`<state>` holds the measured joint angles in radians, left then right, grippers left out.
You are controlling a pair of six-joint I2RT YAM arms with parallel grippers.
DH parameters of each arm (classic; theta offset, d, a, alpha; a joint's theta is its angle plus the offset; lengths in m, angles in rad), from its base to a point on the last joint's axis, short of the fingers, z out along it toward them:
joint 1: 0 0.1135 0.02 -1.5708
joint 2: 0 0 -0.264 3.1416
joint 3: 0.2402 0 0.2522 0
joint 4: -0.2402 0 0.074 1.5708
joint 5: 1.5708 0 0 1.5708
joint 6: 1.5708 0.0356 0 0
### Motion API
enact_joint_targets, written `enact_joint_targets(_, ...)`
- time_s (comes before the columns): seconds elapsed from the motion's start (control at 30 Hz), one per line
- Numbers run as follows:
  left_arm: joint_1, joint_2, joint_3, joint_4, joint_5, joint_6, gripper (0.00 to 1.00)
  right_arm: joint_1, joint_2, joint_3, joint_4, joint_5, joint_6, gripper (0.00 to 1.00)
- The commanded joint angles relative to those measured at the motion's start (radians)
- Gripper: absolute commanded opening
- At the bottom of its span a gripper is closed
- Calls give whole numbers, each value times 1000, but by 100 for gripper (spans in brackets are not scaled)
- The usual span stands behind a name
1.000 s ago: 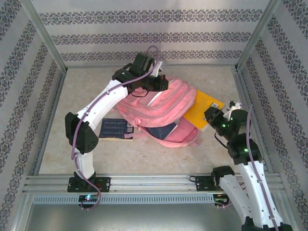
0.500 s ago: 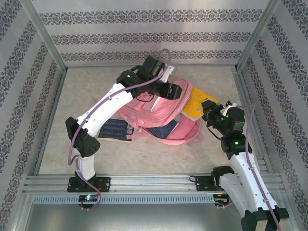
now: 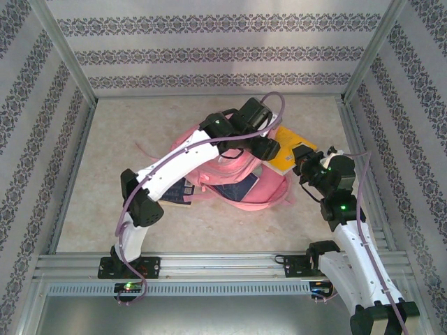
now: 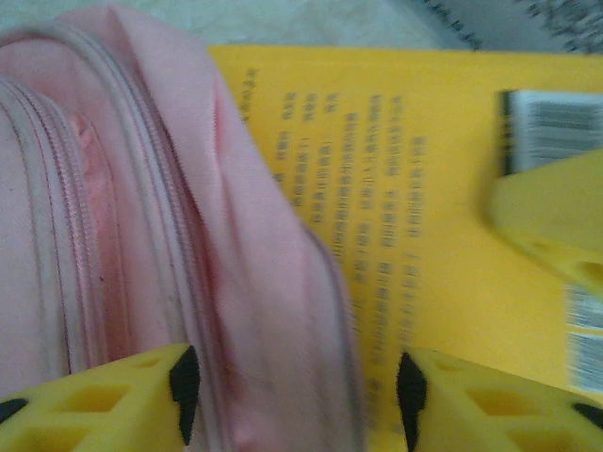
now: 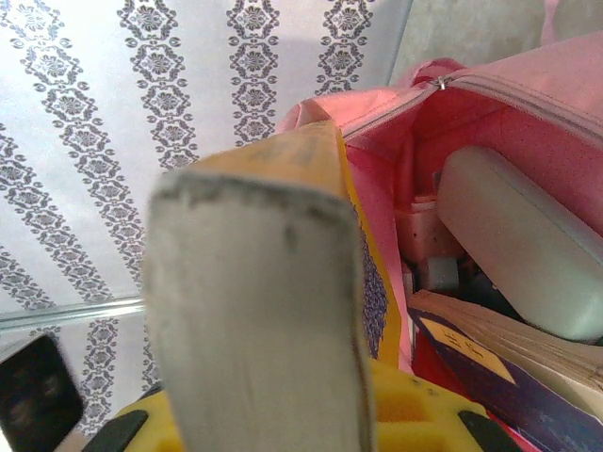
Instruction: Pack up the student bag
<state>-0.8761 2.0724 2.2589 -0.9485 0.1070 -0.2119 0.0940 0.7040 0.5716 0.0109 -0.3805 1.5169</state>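
Note:
The pink student bag [image 3: 241,183] lies in the middle of the table with its mouth facing right. My left gripper [image 3: 269,149] hangs over that right edge. In the left wrist view it [image 4: 292,400] stands open, with the bag's zip edge [image 4: 254,282] between the fingers and not pinched. My right gripper [image 3: 304,166] is shut on a yellow book [image 3: 288,151] and holds it tilted at the bag's mouth. The right wrist view shows the book's grey page edge [image 5: 250,320] between my fingers and the bag's open pink inside [image 5: 443,132].
Inside the bag lie a pale grey case [image 5: 518,245] and a dark blue book [image 5: 509,377]. Another dark blue book [image 3: 176,191] lies on the table left of the bag, partly under my left arm. Metal frame posts and patterned walls enclose the table.
My left gripper has opened, let go of the bag's top and swung right to the bag's mouth beside the yellow book; the bag has sagged. The right gripper brought the book in, then held still.

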Motion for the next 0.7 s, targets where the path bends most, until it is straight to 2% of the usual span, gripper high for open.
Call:
enact_joint_targets(0.0, -3, 30, 35, -41, -75, 23, 49, 12, -35, 57, 204, -66, 21, 0)
enact_joint_targets(0.07, -1, 45, 40, -38, -68, 26, 31, 11, -39, 52, 204, -66, 20, 0)
enact_joint_targets(0.1, 1, 53, 48, -37, -45, 26, 12, 12, -43, 49, 203, -67, 18, 0)
enact_joint_targets(0.13, 4, 58, 59, -37, -27, 23, 1, 11, -47, 47, 196, -69, 5, 0)
enact_joint_targets(0.27, 13, 30, 99, -47, -69, 33, 0, 9, -78, 52, 79, -82, -106, 0)
enact_joint_targets(0.43, 64, -63, 123, -53, -111, 47, 0, 6, -119, 18, -24, -95, -262, 0)
enact_joint_targets(0.57, 92, -114, 140, -63, -115, 57, 0, 8, -158, -52, -11, -116, -348, 0)
enact_joint_targets(0.67, 108, -135, 140, -69, -116, 58, 0, 21, -166, -109, 84, -151, -377, 0)
